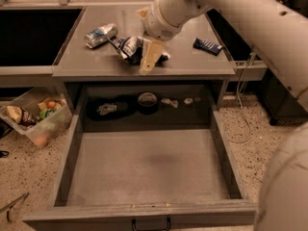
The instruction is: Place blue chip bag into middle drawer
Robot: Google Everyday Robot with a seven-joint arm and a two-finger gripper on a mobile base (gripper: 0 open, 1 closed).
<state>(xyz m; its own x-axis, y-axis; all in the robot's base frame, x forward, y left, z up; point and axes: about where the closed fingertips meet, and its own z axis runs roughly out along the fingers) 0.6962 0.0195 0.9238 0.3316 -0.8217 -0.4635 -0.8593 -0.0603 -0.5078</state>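
A: What lay nearest the camera?

B: The middle drawer [144, 167], pulled fully out, with its small dark handle [149, 224] at the front edge and its grey floor bare. Behind it, in the recess under the counter, sat a roll of tape [147, 100] among some dark odds and ends I couldn't make out.

A: And the blue chip bag?

B: Not in the drawer yet. The blue chip bag [129, 48] lay crumpled on the countertop [192, 64], close to its front edge and just above the open drawer. The gripper [148, 61] hung at the bag's right side, overlapping it from the camera's angle. It was open, not yet pinching foil.

A: How would the bag handle, in your view?

B: Light, soft and slick, I'd judge. Foil crumples and slides, and the chips inside would crush under a hard squeeze. I'd take hold of a raised, wrinkled fold near a seam rather than the puffed body.

A: Anything beyond it?

B: A drink can [101, 35] lay on its side just left of the bag, and a small bar wrapper [208, 45] lay well to the right. Neither was the target.
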